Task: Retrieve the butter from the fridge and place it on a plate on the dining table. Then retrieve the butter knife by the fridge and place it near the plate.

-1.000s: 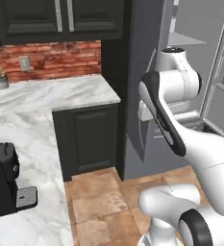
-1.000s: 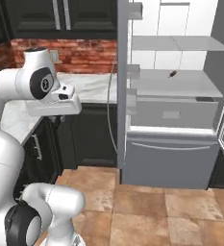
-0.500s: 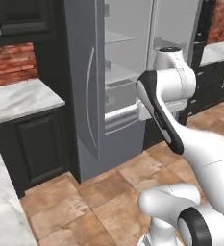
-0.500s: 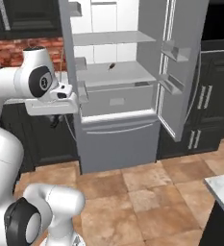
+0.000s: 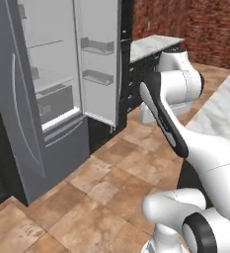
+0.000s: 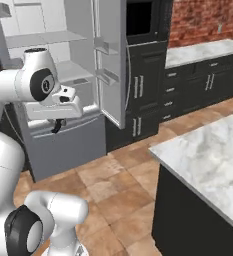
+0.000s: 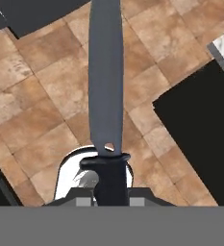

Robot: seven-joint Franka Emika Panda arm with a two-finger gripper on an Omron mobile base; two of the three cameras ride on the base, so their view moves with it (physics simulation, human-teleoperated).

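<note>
Butter knife [image 7: 105,86]: gripped by its black handle between the closed jaws of the gripper [image 7: 110,194], blade reaching forward over brown floor tiles [image 7: 41,101]. Fridge [image 5: 42,99] stands behind, doors open, small brown item on a shelf. Dining table [image 6: 213,155], marble-topped, lies to the right. Blade flat, grey, hole near guard.

I see open tile floor [image 6: 113,175] between fridge [image 5: 52,104] and dining table [image 6: 208,155]. Fridge door [image 6: 110,60] swung out, jutting into passage. Dark cabinets [image 6: 148,85] behind it.
</note>
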